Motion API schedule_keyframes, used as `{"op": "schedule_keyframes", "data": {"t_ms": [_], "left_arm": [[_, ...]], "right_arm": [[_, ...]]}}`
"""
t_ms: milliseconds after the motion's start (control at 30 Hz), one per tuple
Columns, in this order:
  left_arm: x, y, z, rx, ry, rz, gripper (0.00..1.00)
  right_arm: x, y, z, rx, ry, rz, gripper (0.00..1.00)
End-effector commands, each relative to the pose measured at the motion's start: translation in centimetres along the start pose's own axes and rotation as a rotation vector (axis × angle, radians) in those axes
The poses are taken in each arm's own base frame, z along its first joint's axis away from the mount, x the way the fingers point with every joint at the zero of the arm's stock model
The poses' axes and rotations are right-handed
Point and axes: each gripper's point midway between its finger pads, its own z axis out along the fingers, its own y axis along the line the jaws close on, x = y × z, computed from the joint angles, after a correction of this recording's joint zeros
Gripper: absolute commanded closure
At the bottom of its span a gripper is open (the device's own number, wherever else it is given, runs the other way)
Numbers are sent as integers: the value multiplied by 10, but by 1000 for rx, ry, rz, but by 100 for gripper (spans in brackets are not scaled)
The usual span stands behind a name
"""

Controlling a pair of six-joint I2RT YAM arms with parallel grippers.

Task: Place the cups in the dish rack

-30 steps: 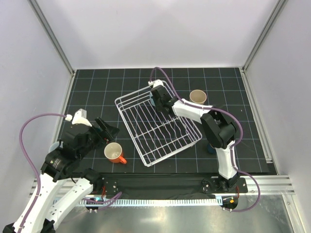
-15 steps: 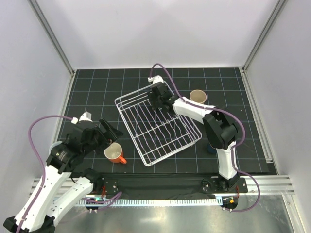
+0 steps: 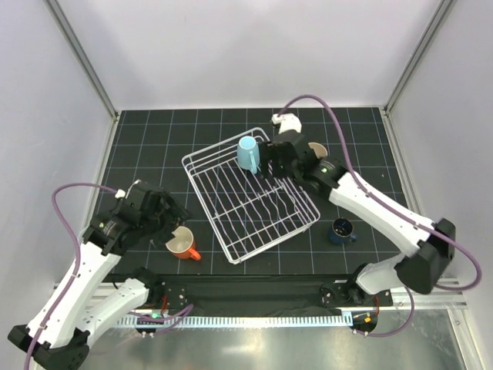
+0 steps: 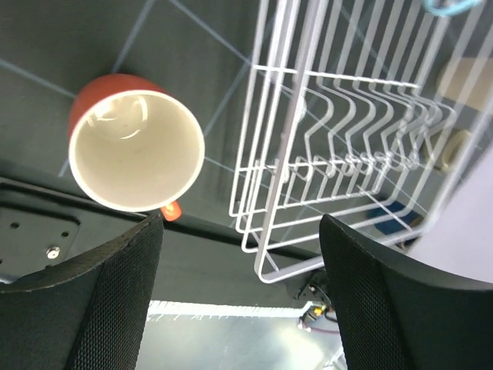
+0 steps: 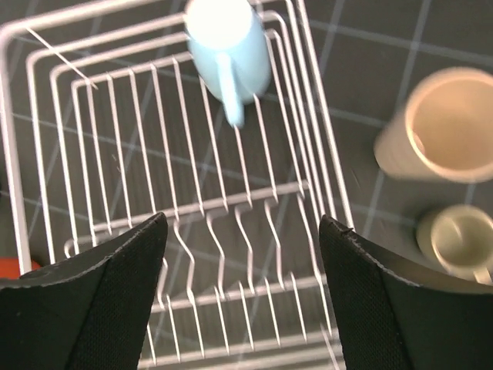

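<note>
left gripper [image 4: 239, 227]: fingers spread wide and holding nothing. it hangs low over the mat, between the orange mug and the near corner of the rack. the spread looks wide enough to take the mug's rim.
orange mug [image 4: 136, 150]: stands upright on the mat with its mouth up, just left of the rack and apart from it. in the left wrist view it sits left of the gap between the fingers, so my guess is the arm must shift that way before closing.
dish rack [image 3: 209, 212]: white wire basket turned at an angle in the middle of the mat, its row of bent prongs running across the floor. most of it is bare wire, so there is room for more.
blue cup [image 5: 227, 50]: already inside the rack, in the far corner against the side wires, handle pointing into the basket. whether it is mouth up or mouth down i cannot tell.
right gripper [image 5: 240, 223]: fingers apart and empty, held above the rack just beside the blue cup.
beige tumbler [image 5: 443, 123]: upright on the mat outside the rack's far right side — probably the right arm's nearest pick.
small pale cup [image 5: 454, 239]: close by the tumbler, also outside the rack.
navy mug [image 3: 341, 230]: on the mat to the right of the rack, not yet loaded.
</note>
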Motion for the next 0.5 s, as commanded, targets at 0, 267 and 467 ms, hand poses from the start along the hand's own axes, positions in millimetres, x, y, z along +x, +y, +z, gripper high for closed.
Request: {"op": "schedule_keyframes", "data": {"t_ms": [0,267,467], "left_arm": [[-8,12,2,-136,-29,-33,21],[-4,20,30,-306,10,-78,27],[-6,29,57,-413,0,-76,29]], "right_arm": [[49,-29,-17,107,163,14,20],[58,-46,-63,109,184,-4,17],[48,-40,-95,-33,75,46,18]]}}
